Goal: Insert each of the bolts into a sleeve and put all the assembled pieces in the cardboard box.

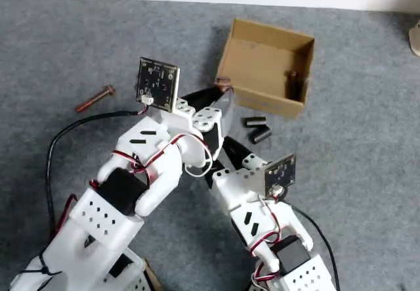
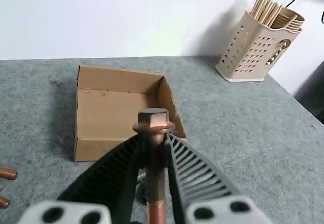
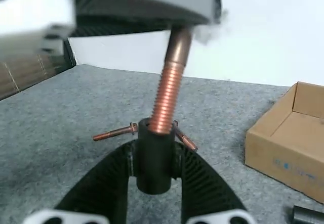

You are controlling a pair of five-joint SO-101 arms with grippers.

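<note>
1. The grey surface (image 1: 354, 173) carries everything. The cardboard box (image 1: 262, 100) sits upper centre-right in the high view. One dark piece (image 1: 293, 81) stands against its right-hand wall, probably an assembly already delivered.
2. The left claw (image 2: 153, 142) is clamped on the shank of a copper bolt (image 2: 153, 120), just under the head. In the high view it is at the box's lower-left corner.
3. The right claw (image 3: 154, 153) grips a black sleeve (image 3: 153, 171) upright, mouth upward, directly beneath that bolt.
4. The step in hand is insertion. In the right wrist view the bolt's threaded tip sits in the sleeve's mouth at a slight lean, with most of the thread exposed.
5. The next move, as I judge it, calls for squaring the bolt with the bore and pressing it down until the head seats, with the sleeve held firm. Then one claw must let go so the other can carry the pair to the box.
6. Two spare sleeves (image 1: 262, 134) lie just below the box, and a loose bolt (image 1: 95, 99) lies at the upper left of the high view — so more rounds remain.
</note>
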